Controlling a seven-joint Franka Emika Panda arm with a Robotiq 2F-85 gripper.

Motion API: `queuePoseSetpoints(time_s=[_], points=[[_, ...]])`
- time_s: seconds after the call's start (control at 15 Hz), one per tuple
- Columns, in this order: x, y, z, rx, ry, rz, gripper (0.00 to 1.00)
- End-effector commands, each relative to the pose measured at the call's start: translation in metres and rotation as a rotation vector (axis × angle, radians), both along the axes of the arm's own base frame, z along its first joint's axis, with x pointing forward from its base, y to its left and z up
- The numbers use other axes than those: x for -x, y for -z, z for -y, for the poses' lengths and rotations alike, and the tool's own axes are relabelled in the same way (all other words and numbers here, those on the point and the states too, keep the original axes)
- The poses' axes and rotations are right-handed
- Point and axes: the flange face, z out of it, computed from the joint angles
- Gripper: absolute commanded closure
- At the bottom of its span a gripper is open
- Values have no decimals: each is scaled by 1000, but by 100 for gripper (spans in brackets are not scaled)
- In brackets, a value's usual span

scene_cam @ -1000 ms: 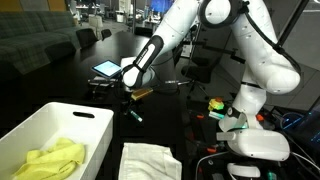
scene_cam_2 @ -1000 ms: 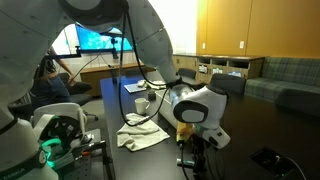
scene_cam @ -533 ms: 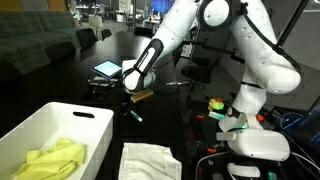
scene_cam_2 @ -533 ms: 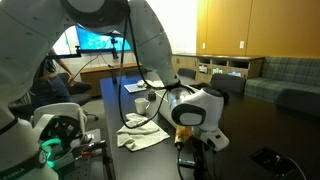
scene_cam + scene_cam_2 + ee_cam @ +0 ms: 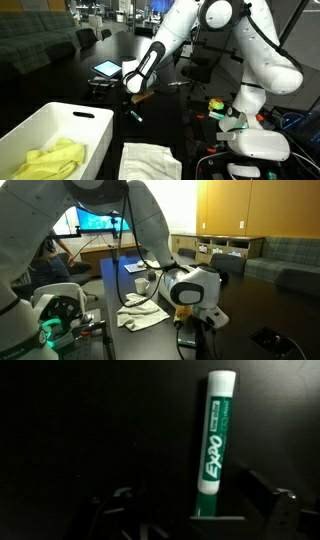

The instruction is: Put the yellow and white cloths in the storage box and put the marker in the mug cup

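Green-white marker [image 5: 214,445], long axis running straight out from hand [image 5: 192,500], white end far; hand apart, gripping nothing.

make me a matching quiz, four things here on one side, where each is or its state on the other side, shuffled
1 yellow cloth
2 white cloth
3 marker
4 gripper

a spread flat beside the box
b open, holding nothing
c inside the box
d lying under the gripper

Pairs: 1-c, 2-a, 3-d, 4-b
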Motion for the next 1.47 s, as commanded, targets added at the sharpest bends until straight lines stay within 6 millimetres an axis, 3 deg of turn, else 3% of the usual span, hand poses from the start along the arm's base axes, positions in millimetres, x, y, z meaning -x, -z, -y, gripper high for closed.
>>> queuePoseSetpoints(time_s=[0.0,0.27,0.4,0.53,0.67,0.73,0.87,1.07,1.2,1.4], points=[[8,-11,1,64,3,15,0],[7,-10,-4,81,-19,20,1],[8,-12,-5,78,-34,25,11],[7,-15,-6,72,-45,37,27],[7,-16,-6,64,-56,39,27],[9,-17,-5,58,-62,38,39],[11,-18,-4,50,-76,29,38],[14,-21,-2,32,-114,19,50],[16,-25,0,18,-147,18,71],[20,-28,5,6,-182,6,88]])
